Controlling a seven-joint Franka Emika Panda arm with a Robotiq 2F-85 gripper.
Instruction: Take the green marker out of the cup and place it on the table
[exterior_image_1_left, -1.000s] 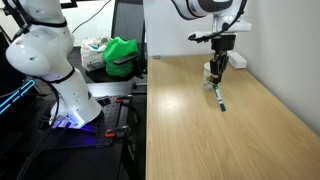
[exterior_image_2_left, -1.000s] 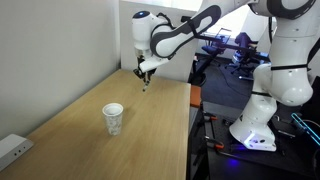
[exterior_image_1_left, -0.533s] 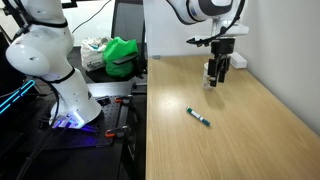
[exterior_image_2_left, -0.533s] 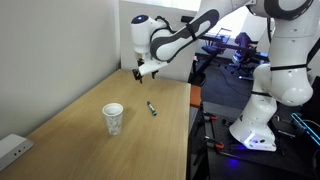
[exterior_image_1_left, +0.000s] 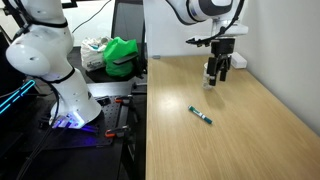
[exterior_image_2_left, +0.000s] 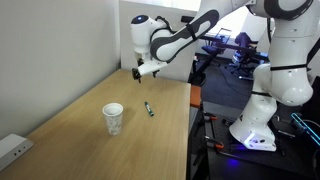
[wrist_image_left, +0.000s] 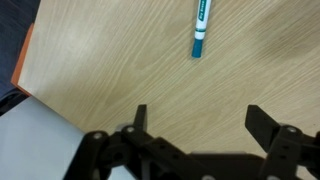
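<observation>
Pale wood-grain table (wrist_image_left: 100, 60) carries the slim, cylindrical green marker (wrist_image_left: 201, 28).

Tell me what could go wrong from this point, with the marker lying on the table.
1. The green marker lies loose on the smooth table. Being round, it might roll toward the edge.
2. The gripper hangs open above the table. A low sweep on the way out could knock the marker or the upright paper cup, which looks light and easy to tip.
</observation>
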